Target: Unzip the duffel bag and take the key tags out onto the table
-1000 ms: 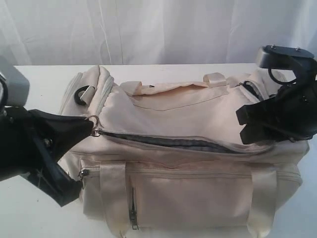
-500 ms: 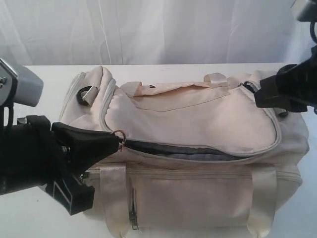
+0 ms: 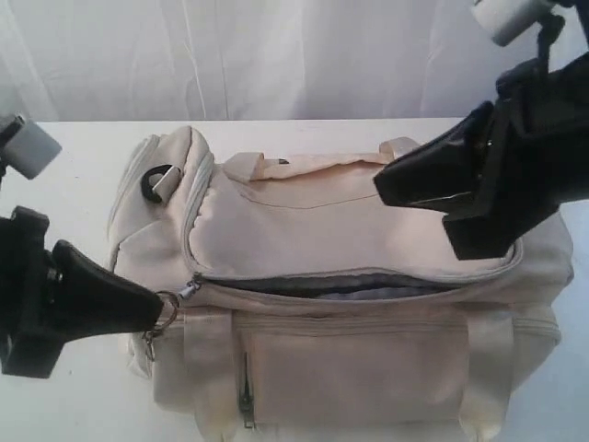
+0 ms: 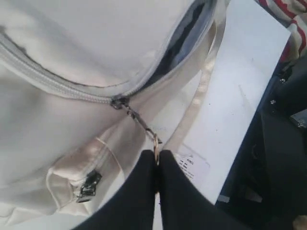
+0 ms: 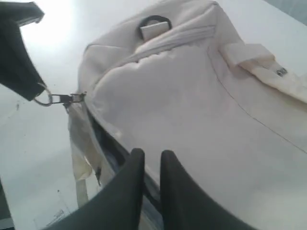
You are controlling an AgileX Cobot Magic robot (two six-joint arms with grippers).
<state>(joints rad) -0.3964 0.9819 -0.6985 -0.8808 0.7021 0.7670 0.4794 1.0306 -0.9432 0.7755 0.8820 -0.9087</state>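
White surface point(image 3: 83, 157), flat, a few dark specks near the front. White draped curtain point(image 3: 276, 55) behind. Cream duffel bag point(image 3: 350, 221) lies lengthwise on the surface. Its main zip opening point(image 3: 350, 285) is parted and shows dark lining; the contents are hidden. Left hand point(image 3: 158, 313) is clamped on the ring of the zipper pull point(image 4: 139, 120) at the bag's left end. Right hand point(image 5: 152, 160) hovers over the bag top, fingers nearly together, empty. Printed white paper tag point(image 4: 192, 165) lies beside the bag.
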